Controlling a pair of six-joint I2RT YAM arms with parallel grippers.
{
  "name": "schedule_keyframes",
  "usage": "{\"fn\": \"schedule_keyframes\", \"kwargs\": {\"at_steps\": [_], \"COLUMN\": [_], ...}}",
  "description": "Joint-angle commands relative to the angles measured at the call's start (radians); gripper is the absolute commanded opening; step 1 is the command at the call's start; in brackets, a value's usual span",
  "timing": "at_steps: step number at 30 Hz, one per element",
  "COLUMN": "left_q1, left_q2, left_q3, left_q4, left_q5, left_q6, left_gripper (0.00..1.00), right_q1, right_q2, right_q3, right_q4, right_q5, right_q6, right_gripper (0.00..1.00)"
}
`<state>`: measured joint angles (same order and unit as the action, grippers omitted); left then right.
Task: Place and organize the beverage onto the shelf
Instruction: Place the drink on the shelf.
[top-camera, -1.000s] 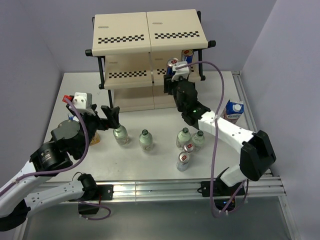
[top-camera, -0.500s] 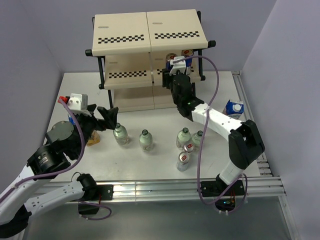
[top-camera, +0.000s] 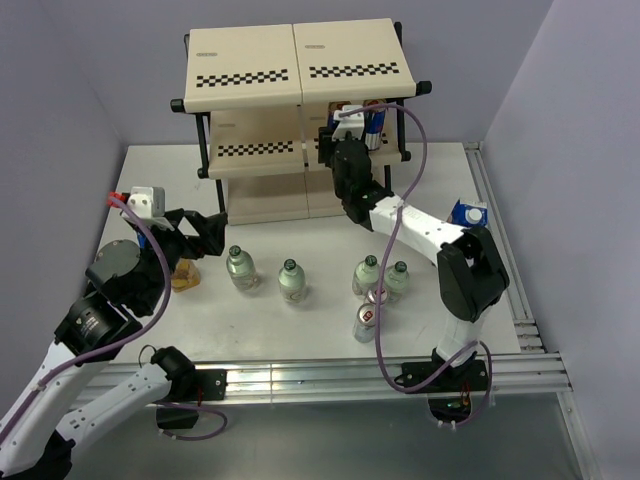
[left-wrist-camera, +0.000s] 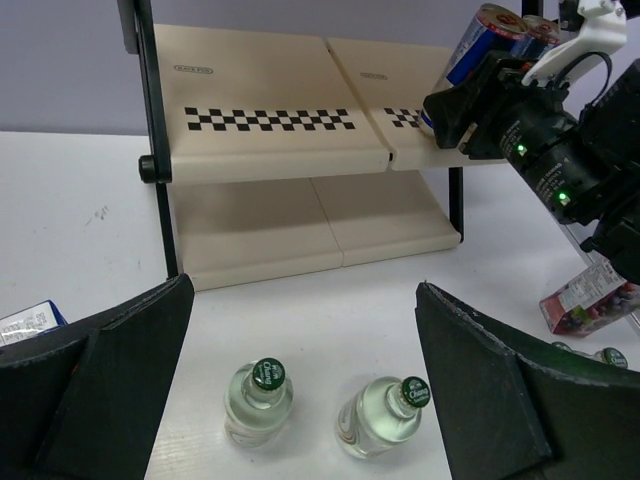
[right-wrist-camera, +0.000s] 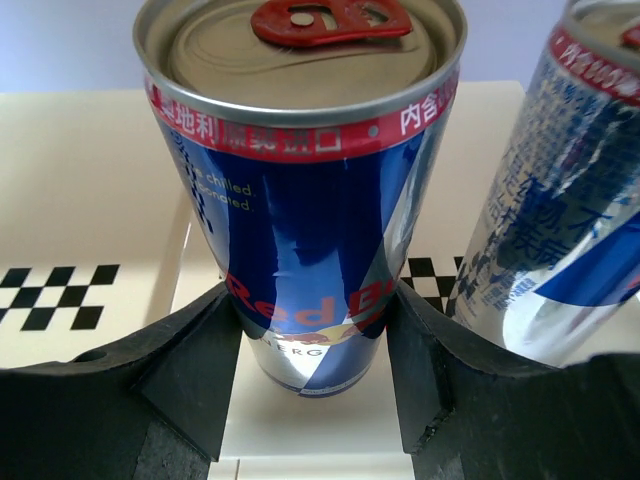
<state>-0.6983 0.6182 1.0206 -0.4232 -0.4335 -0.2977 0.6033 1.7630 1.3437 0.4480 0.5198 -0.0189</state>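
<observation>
My right gripper (right-wrist-camera: 312, 345) is shut on a slim silver-blue-red can (right-wrist-camera: 305, 190), held upright over the shelf's cream tier (right-wrist-camera: 90, 200). A second can (right-wrist-camera: 560, 190) stands just to its right. From above, the right gripper (top-camera: 338, 142) is at the right half of the middle tier of the shelf (top-camera: 300, 60). My left gripper (left-wrist-camera: 305, 390) is open above two green-capped bottles (left-wrist-camera: 258, 400) (left-wrist-camera: 385, 415), touching neither. Two more bottles (top-camera: 367, 275) (top-camera: 398, 280) and two cans (top-camera: 367, 320) (top-camera: 378, 296) stand on the table. The purple carton (top-camera: 468, 215) sits at the right.
The yellow carton (top-camera: 183, 276) is partly hidden under my left arm. The shelf's black frame post (left-wrist-camera: 150, 140) stands ahead of the left gripper. A metal rail (top-camera: 330, 375) runs along the near table edge, and grey walls close in on both sides.
The right arm has carried the can back, in under the top tier beside the standing can. The left arm has drawn back to the left, still open.
</observation>
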Motion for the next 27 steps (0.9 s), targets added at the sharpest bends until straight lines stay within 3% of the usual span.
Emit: {"fn": "schedule_keyframes", "kwargs": {"at_steps": [1,17,21,25,27], "left_q1": [0.017,0.029,0.031,0.033,0.034], "left_q2": [-0.015,-0.014,-0.009,-0.011,-0.012], "left_q3": [-0.005,-0.007,-0.007,-0.005,-0.005], "left_q4": [0.035,0.041,0.037,0.038,0.038], "left_q5": [0.050,0.073,0.073,0.076,0.076], "left_q6": [-0.011,-0.011,-0.009,-0.009,-0.011], "left_gripper": [0.99,0.99,0.99,0.99,1.00], "right_q1": [-0.002,-0.016,-0.016,-0.016,-0.016], "right_q2": [0.004,0.053,0.058,0.055,0.050], "right_q3": [0.078,0.112,0.127,0.124,0.121], "right_q4": [0.095,0.008,-0.026,-0.042,-0.043], "right_q5": [0.052,0.105,0.072,0.063,0.065], "right_q6": [0.017,0.062,0.071,0.079,0.079], "right_gripper": [0.00,0.02,0.20,0.28,0.40]}}
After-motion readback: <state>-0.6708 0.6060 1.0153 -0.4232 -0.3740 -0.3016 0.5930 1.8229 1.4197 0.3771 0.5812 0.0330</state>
